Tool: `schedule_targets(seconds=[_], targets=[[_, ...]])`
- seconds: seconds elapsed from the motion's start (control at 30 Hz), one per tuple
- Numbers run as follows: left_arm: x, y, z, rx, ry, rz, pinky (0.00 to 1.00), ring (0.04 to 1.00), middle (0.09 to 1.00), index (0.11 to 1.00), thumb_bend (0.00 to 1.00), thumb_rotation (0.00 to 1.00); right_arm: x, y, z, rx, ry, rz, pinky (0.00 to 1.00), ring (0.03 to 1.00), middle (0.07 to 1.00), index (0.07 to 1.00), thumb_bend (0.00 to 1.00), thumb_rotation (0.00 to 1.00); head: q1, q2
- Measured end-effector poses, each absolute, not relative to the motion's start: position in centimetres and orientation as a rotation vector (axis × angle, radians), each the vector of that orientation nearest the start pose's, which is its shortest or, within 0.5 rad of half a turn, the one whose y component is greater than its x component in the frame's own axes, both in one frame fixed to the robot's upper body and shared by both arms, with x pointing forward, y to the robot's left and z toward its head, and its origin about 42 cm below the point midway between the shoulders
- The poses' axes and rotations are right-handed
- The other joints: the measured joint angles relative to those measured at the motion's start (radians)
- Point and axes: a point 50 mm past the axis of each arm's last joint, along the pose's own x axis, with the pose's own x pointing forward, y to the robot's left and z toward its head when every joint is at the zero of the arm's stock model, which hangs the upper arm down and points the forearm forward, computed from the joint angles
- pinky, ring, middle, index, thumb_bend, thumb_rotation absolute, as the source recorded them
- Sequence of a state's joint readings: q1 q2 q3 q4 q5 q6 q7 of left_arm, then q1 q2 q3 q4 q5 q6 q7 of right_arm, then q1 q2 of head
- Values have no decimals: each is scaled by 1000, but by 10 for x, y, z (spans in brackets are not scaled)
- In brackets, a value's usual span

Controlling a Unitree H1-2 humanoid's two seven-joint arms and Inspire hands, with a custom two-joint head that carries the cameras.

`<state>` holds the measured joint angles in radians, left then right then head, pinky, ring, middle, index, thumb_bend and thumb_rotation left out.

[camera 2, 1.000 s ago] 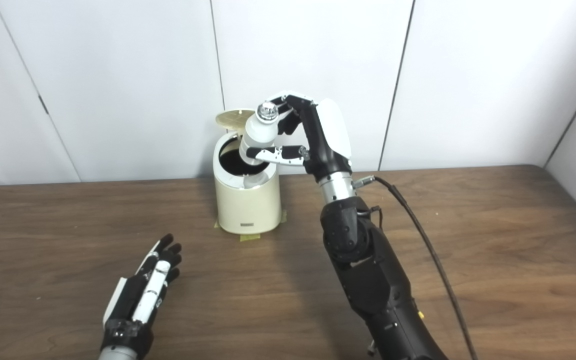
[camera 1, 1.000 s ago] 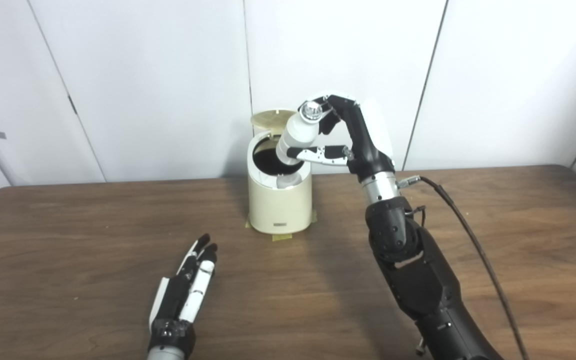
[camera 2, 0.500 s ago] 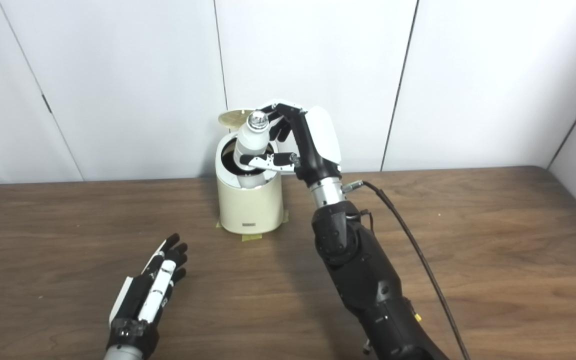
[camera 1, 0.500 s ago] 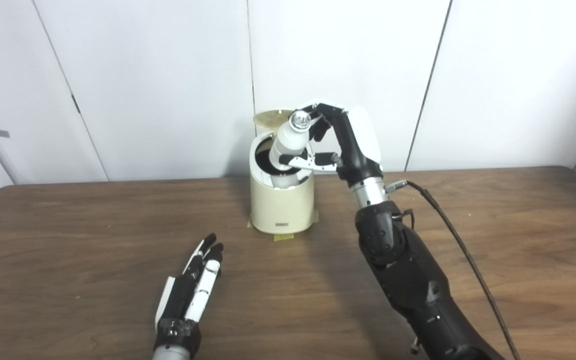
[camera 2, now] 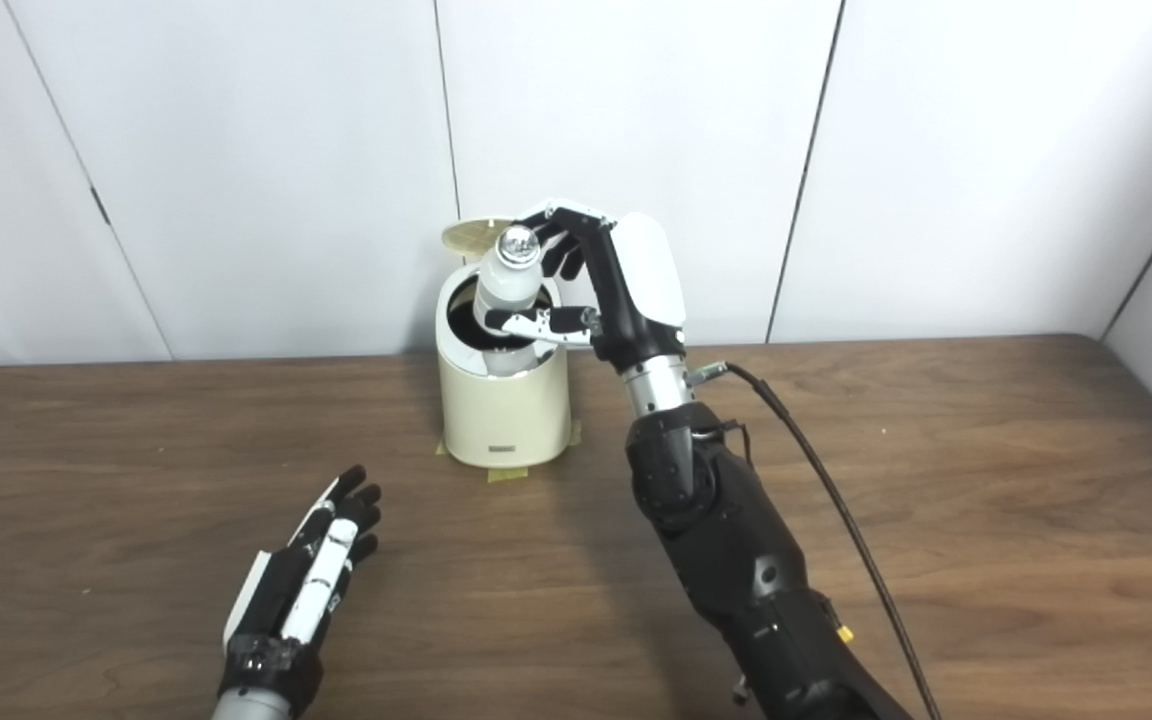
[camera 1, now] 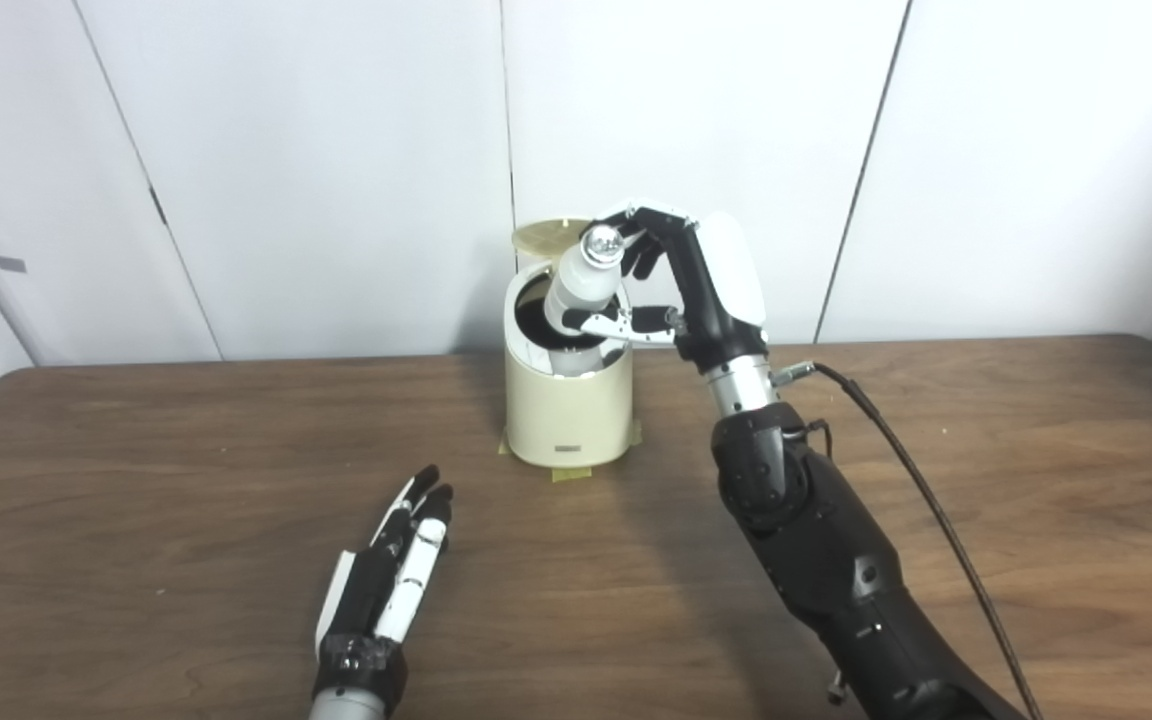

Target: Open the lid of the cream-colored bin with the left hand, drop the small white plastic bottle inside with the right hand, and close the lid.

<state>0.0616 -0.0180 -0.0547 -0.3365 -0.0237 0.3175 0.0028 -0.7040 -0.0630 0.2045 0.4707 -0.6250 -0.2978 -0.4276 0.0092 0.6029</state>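
The cream-colored bin (camera 1: 568,415) stands at the back middle of the table with its round lid (camera 1: 546,236) tipped up behind the dark opening. My right hand (camera 1: 681,290) is shut on the small white plastic bottle (camera 1: 581,285), which tilts with its shiny cap up and its bottom end down inside the bin's mouth. My left hand (camera 1: 388,580) is held above the table in front of the bin and to the left, open and holding nothing.
Yellow tape (camera 1: 570,474) marks the bin's base on the brown wooden table (camera 1: 186,480). A black cable (camera 1: 926,500) runs from my right wrist down along the arm. White wall panels stand right behind the bin.
My right hand has moved left and down, lowering the bottle's bottom end a little further into the bin's opening. The left hand stays raised above the table. The camera has shifted slightly.
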Motion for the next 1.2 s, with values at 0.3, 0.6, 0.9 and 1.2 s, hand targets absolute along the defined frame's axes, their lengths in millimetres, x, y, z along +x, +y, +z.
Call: schedule_targets(seconds=[0.3, 0.6, 0.9, 1.2], targets=[[258, 193, 152, -48, 28, -38, 931, 935, 929, 972, 547, 735, 462, -125, 248, -720, -711, -6, 313, 416, 510, 561, 493, 0, -5, 5], [258, 193, 156, -50, 0, -37, 921, 927, 921, 969, 556, 748, 460, -130, 242, -734, -690, 0, 315, 448, 544, 531, 495, 0, -8, 9], [257, 192, 156, -56, -7, -34, 918, 920, 912, 954, 546, 732, 460, -130, 241, -733, -686, 3, 323, 461, 563, 509, 494, 0, -6, 9], [257, 192, 157, -59, -15, -34, 920, 921, 914, 954, 540, 738, 460, -132, 236, -745, -649, 9, 318, 456, 546, 526, 495, 0, -8, 9]])
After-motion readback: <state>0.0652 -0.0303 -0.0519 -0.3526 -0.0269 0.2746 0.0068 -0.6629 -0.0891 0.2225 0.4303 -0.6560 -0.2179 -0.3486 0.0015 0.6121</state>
